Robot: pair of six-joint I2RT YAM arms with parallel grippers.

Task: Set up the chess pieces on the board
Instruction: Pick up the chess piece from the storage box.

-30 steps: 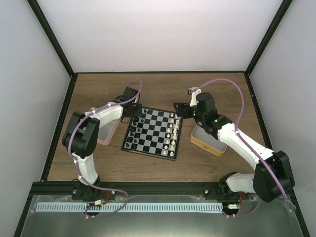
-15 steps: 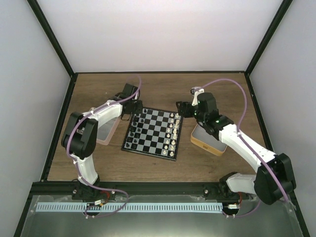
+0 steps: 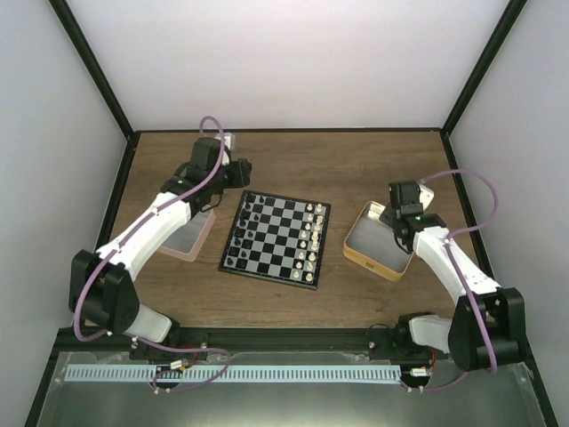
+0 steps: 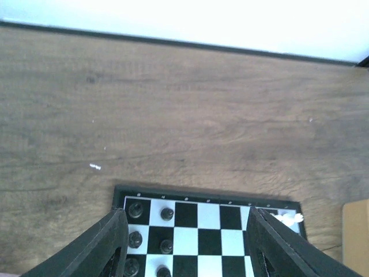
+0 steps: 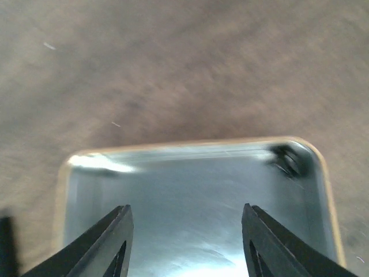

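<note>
The board [image 3: 276,240] lies mid-table, with black chess pieces [image 3: 246,233] in its two left columns and white ones along its right side. My left gripper [image 3: 242,171] hovers just behind the board's far left corner. It is open and holds nothing. In the left wrist view, my left gripper [image 4: 185,213] has black chess pieces [image 4: 166,214] on the corner squares between and below its fingers. My right gripper [image 3: 397,213] is over the tan tray [image 3: 356,253], away from the board. My right gripper [image 5: 187,208] is open and empty above the tray's grey floor.
A pink-rimmed clear box [image 3: 188,240] sits left of the board under the left arm. The tan tray's rim [image 5: 190,143] shows blurred, with a dark small thing [image 5: 287,160] in its far right corner. A white piece [image 4: 291,218] stands at the board's far right edge.
The left arm drew back from the board's far left corner and its jaws opened. The right arm swung right from the board's far right corner to above the tray, jaws narrowing somewhat.
</note>
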